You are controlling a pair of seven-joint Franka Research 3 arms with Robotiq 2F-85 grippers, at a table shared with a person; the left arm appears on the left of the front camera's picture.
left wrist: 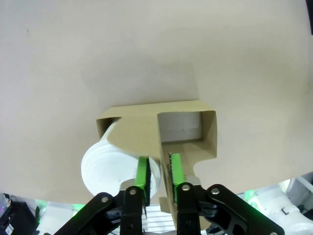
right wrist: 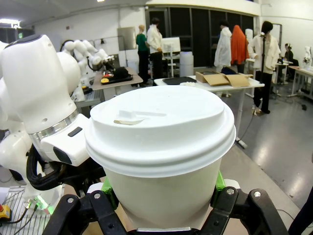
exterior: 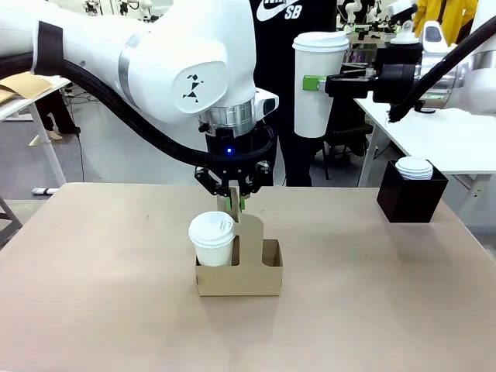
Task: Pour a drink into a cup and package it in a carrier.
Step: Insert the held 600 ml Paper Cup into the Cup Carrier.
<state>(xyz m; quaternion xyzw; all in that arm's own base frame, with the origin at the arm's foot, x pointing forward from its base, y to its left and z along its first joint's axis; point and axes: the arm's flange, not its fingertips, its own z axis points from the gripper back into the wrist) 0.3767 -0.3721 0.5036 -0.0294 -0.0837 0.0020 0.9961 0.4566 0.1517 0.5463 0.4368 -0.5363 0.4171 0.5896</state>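
The brown cardboard carrier [exterior: 240, 283] [left wrist: 146, 127] stands mid-table. One white lidded cup [exterior: 211, 234] [left wrist: 105, 169] sits in its left slot; the right slot [exterior: 271, 253] is empty. My left gripper [exterior: 233, 200] [left wrist: 159, 171] points straight down over the tall handle tab. Its green pads [left wrist: 143, 174] stand a little apart on either side of the tab, narrowly open. High at the back right, my right gripper [exterior: 318, 84] [right wrist: 164, 196] is shut on a second lidded white cup [exterior: 319, 101] [right wrist: 161, 142], which it holds upright well above the table.
A black square box [exterior: 411, 201] with a stack of white lids [exterior: 414, 167] stands at the table's far right. A person in a black shirt [exterior: 283, 46] stands behind the far edge. A white table [exterior: 434, 136] lies beyond on the right.
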